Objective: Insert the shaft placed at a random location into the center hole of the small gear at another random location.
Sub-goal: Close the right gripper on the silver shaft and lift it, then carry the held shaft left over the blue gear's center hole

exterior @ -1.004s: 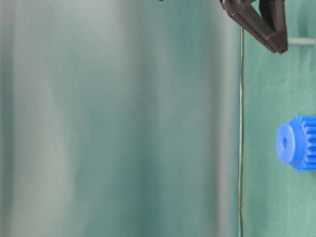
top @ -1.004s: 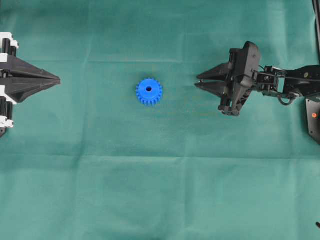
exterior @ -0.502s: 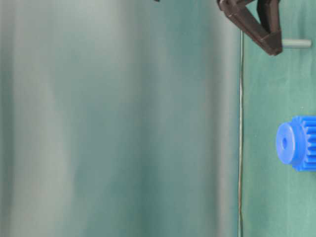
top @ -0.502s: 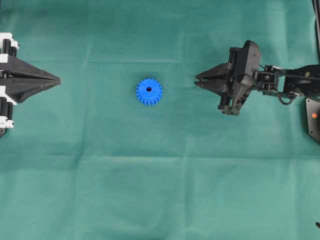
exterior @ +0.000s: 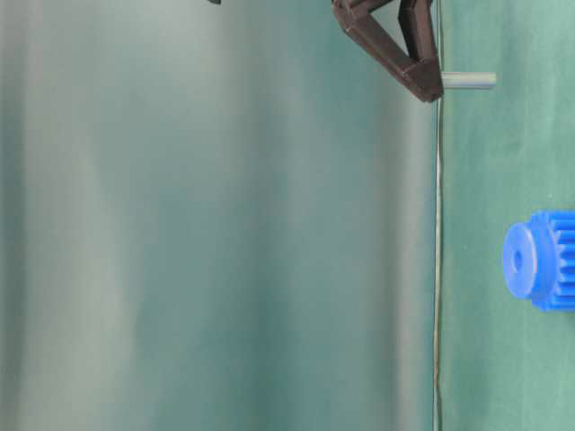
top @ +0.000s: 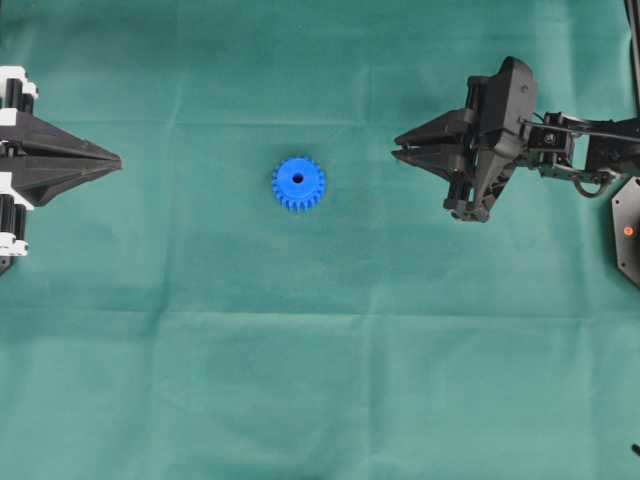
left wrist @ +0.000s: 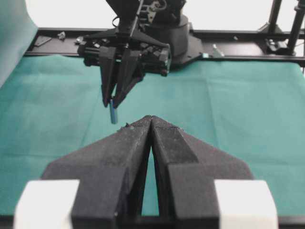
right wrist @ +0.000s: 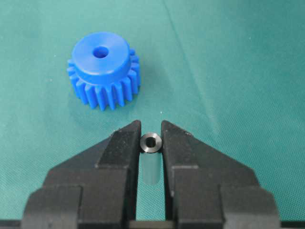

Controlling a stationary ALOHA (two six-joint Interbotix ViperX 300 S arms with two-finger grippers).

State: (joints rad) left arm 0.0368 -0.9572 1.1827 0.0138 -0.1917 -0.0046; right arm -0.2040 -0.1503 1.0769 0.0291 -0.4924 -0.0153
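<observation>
A: Where is the shaft (right wrist: 151,142)?
B: Pinched upright between the right gripper (top: 396,155) fingertips, its lower end hanging clear above the green cloth (top: 320,350).

A: And the gear (top: 298,183)?
B: It sits flat mid-cloth with its center hole (top: 297,178) facing up, well apart from both arms.

A: The right arm's pose?
B: Raised, tips pointing toward the gear. It has lifted since a second ago, carrying the shaft up.

A: The left gripper (top: 118,159)?
B: Clenched on nothing at the cloth's left edge, unmoved.
</observation>
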